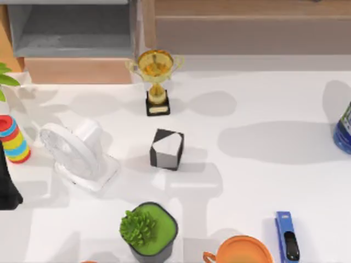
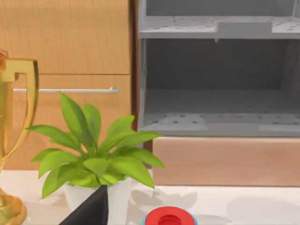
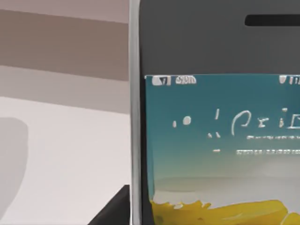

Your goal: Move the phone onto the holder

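Phone (image 3: 215, 122) fills the right wrist view, upright, close before the jaws; whether they grip it, can't tell. Probably light, stiff, slick glass: hold the rim edges.

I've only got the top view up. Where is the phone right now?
Observer: The right wrist view has the phone close up, its screen lit.
Operator: Is it lying flat on the table?
Observer: I cannot tell; the white table shows beyond its silver rim.
Operator: What does the left wrist view face?
Observer: A leafy plant in a white pot, with a grey shelf unit behind it.
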Available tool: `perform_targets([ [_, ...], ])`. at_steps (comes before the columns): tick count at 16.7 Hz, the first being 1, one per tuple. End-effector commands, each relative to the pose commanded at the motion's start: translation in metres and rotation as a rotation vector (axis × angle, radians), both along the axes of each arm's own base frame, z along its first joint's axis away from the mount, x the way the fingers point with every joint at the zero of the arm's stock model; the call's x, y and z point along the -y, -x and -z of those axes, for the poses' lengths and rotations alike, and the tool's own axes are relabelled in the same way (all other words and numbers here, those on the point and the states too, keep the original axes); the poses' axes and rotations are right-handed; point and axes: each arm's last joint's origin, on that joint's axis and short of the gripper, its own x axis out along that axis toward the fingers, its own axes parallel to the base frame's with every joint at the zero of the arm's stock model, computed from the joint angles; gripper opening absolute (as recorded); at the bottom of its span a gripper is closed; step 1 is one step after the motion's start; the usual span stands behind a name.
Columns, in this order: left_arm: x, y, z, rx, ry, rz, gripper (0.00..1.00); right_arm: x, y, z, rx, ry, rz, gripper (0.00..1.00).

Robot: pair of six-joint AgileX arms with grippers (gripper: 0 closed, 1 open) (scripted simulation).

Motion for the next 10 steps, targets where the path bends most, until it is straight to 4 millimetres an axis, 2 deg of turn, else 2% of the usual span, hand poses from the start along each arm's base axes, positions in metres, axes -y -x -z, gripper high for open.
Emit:
perform_targets([
  [4,0.0,0.0,0.0,0.0,0.0,0.0,1.0,0.0,0.0,0.0,0.0,0.0,0.0,0.98],
  [10,0.0,0.0,0.0,0.0,0.0,0.0,1.0,0.0,0.0,0.0,0.0,0.0,0.0,1.0],
])
